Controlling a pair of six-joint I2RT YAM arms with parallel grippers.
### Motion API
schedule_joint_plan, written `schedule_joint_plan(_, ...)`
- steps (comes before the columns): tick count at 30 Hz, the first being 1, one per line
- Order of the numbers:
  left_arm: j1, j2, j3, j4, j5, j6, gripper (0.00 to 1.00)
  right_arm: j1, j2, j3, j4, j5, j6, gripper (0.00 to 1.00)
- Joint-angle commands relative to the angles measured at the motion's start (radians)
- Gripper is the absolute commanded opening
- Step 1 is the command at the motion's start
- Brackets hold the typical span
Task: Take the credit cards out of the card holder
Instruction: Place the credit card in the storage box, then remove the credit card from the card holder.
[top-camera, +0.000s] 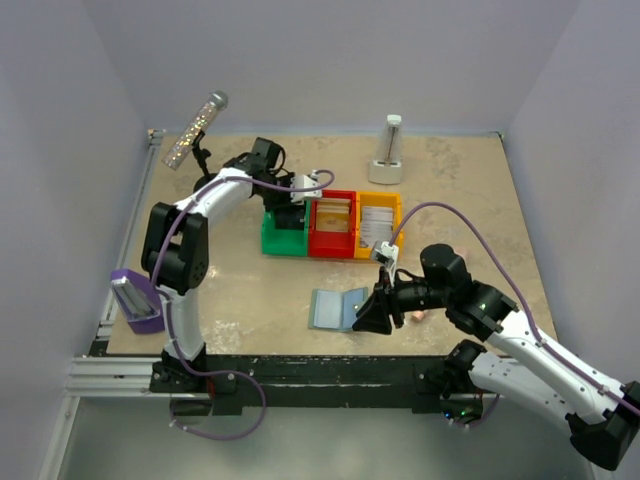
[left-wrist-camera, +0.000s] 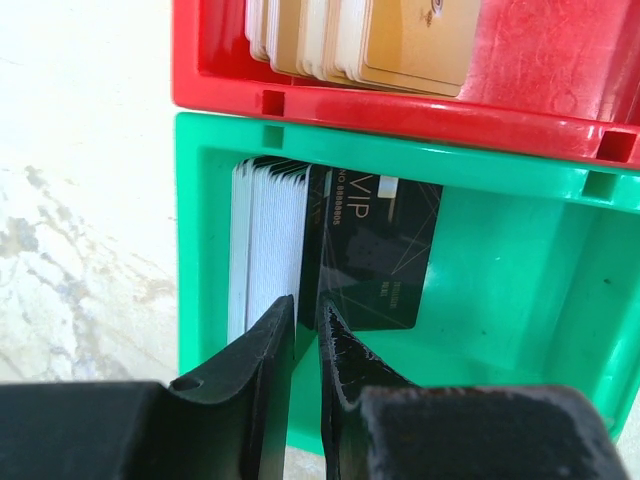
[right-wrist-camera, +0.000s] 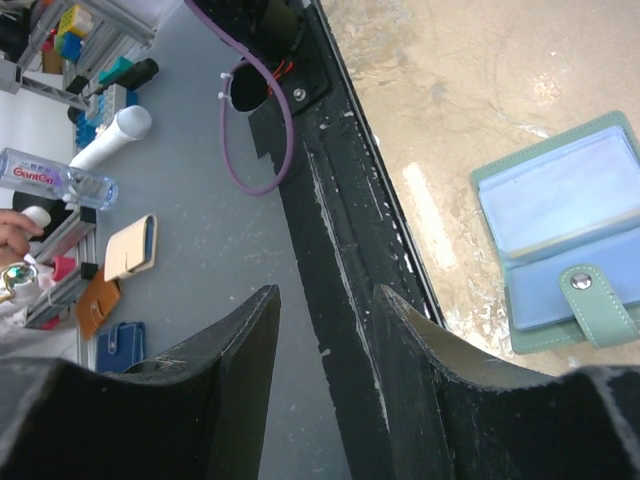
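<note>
While beside card holder (top-camera: 338, 308), right end effector (top-camera: 372, 315)

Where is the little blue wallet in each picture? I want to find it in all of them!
Top external: the card holder lies open on the table, low in the middle of the picture, near the front edge.
Left wrist: not in this picture.
Right wrist: at the right edge, halfway down, lying open with its clear pockets facing up.
Shared landmark: the beige marbled table shows in all three views.
</note>
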Motion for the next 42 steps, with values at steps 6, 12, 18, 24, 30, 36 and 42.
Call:
schedule_joint_plan(6, 0.005, -0.097, -0.002, 0.034, 0.0, -0.008, 0.21, 0.003, -0.001, 0.028, 0.042, -0.033, -0.009, 0.47)
schedule_joint_plan(12, -0.005, -0.152, 0.0, 0.036, -0.004, -0.057, 0.21, 0.003, -0.014, 0.028, 0.036, -0.029, -0.007, 0.47)
schedule_joint_plan(18, -0.044, -0.26, -0.035, 0.116, -0.119, -0.273, 0.22, 0.001, -0.023, 0.035, 0.027, -0.001, -0.01, 0.49)
schedule_joint_plan(24, -0.113, -0.369, -0.074, 0.133, -0.352, -0.599, 1.0, 0.003, -0.047, 0.034, -0.015, 0.137, 0.003, 0.55)
schedule_joint_plan(30, -0.251, -0.459, -0.105, 0.065, -0.682, -0.827, 1.0, 0.001, -0.035, 0.049, -0.096, 0.452, 0.185, 0.59)
schedule_joint_plan(36, -0.219, -0.572, -0.133, -0.095, -0.541, -1.22, 1.0, 0.001, 0.044, 0.124, -0.267, 0.589, 0.197, 0.99)
schedule_joint_plan(42, -0.232, -0.856, -0.523, 0.232, -0.222, -1.508, 1.0, 0.003, 0.019, 0.049, -0.197, 0.525, 0.171, 0.85)
